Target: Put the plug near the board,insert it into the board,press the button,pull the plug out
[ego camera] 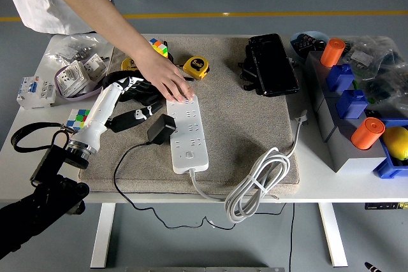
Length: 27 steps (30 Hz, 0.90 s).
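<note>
Plug lies just left of board; left hand beside it, fingers prob. relaxed, empty; person's hand presses board

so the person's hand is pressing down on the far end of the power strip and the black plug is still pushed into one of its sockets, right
Not quite. The person's hand does rest on the far end of the power strip, but the head view shows the black plug out of the sockets, lying on the mat beside the strip's left edge. The robot's left hand is near it.
</note>
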Tool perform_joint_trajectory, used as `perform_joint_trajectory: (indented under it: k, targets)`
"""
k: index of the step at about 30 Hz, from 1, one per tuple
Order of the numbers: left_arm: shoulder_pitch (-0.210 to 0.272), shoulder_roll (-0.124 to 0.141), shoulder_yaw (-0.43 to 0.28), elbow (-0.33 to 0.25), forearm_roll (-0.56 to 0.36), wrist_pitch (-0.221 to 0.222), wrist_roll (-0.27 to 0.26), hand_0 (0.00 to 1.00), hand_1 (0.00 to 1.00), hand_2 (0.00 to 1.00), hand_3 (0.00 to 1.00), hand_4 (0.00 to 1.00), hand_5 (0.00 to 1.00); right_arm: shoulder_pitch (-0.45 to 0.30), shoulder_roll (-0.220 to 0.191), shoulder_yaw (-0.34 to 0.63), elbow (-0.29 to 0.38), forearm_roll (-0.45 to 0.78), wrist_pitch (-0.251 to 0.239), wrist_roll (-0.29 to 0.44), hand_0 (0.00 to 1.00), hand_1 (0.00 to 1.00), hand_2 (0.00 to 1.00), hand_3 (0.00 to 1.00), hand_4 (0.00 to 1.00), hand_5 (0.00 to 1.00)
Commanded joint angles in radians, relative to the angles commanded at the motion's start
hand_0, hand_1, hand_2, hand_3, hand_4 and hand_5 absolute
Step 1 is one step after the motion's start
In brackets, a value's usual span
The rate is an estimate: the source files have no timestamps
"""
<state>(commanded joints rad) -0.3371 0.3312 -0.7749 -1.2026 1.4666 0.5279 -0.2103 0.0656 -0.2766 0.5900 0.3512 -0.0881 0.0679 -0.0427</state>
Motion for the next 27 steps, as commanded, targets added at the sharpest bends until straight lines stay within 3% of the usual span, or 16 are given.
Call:
perform_joint_trajectory:
  k: [2,14,27]
  targets:
    - [0.01,0.002,0.013,-0.004,0.034,-0.014,0.037,0.754,0.779,0.782,0.761,0.917,0.831,0.001,-0.001,-0.002,0.0,0.0,0.0,0.001,0.655,0.71,0.719,0.64,0.927,0.528]
    - [0.016,0.011,0.071,-0.029,0.082,-0.051,0.072,0.776,0.794,0.787,0.758,0.9,0.859,0.007,-0.005,-0.001,0.003,-0.004,-0.002,0.006,0.656,0.709,0.719,0.638,0.928,0.529]
    - [0.045,0.043,0.078,-0.081,0.092,-0.052,0.068,0.771,0.784,0.778,0.751,0.895,0.857,0.002,-0.005,0.002,0.002,-0.006,-0.002,0.008,0.656,0.709,0.716,0.636,0.928,0.528]
